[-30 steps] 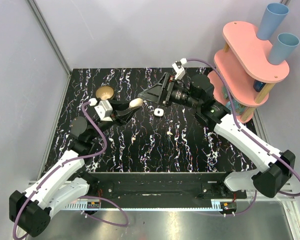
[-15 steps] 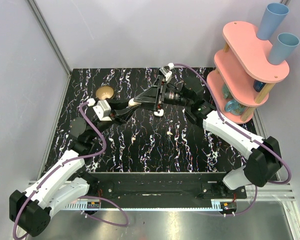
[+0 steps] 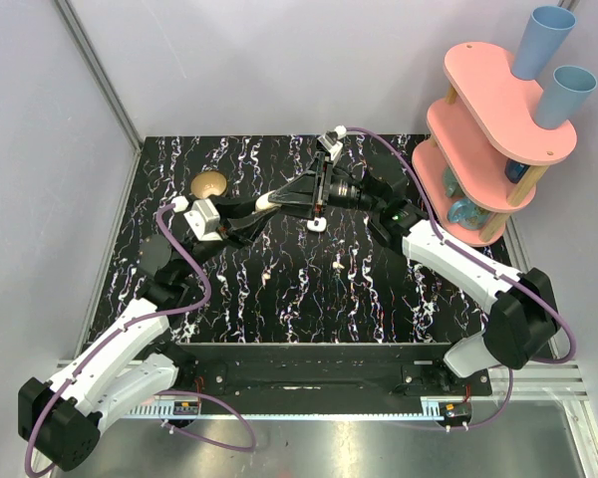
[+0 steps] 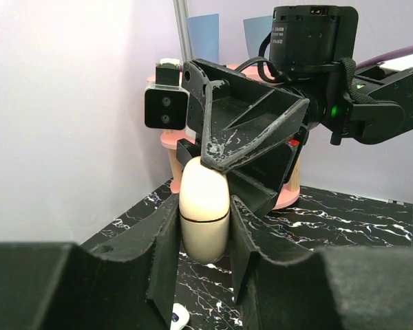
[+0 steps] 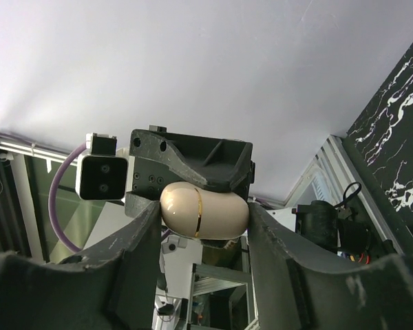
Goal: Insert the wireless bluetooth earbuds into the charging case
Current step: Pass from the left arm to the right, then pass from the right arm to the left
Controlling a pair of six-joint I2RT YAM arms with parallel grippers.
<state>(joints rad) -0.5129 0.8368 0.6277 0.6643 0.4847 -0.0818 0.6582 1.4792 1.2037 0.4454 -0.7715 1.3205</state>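
The charging case (image 3: 267, 202) is a closed cream oval with a thin seam, held off the black marble table (image 3: 379, 309). My left gripper (image 3: 260, 208) is shut on its lower half; in the left wrist view the case (image 4: 204, 206) stands upright between the fingers. My right gripper (image 3: 277, 198) meets it from the right. In the right wrist view the case (image 5: 203, 210) lies sideways between my right fingers (image 5: 141, 240), which appear to touch both its ends. Two tiny cream earbuds lie on the table, along with a small white square object.
A brass round bowl (image 3: 210, 183) sits at the back left. A pink three-tier shelf (image 3: 488, 129) with blue cups (image 3: 543, 40) stands at the back right. Pale walls close in the table's back and sides.
My right arm swung left to the case, and its jaws narrowed around it. The left arm and the case have stayed in place.
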